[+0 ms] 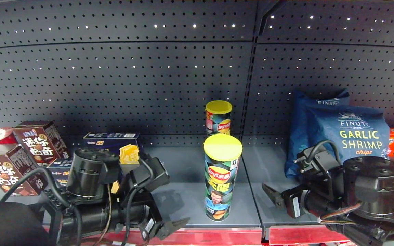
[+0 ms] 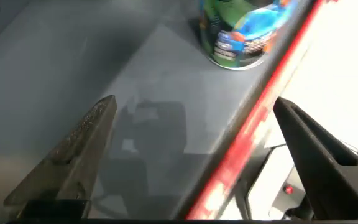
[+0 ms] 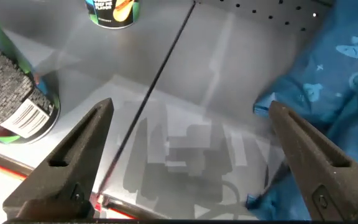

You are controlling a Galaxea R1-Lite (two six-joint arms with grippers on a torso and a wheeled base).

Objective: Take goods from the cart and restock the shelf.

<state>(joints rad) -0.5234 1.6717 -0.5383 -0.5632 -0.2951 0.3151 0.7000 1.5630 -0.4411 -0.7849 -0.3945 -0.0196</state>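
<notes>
Left end effector [image 2: 194, 104], lower centre-left of the head view: jaws wide, empty, over the shelf [image 1: 180, 198] lip. Right end effector [image 3: 191, 107], lower right: wide, empty, just beside the blue chip bag [image 1: 351, 136].

Front can [image 1: 222, 177] stands upright between them near the lip, with the rear can [image 1: 218, 118] behind it.

Judgement: a cart pick comes next. Back both arms straight out, the left clearing the front can and the right clearing the bag.

Cans have yellow lids on and the bag is sealed; contents unseen.

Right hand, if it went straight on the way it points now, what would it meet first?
Likely the bare shelf floor, then the pegboard back wall: the open right hand aims between the rear chip can and the blue bag, though depth is unclear.
</notes>
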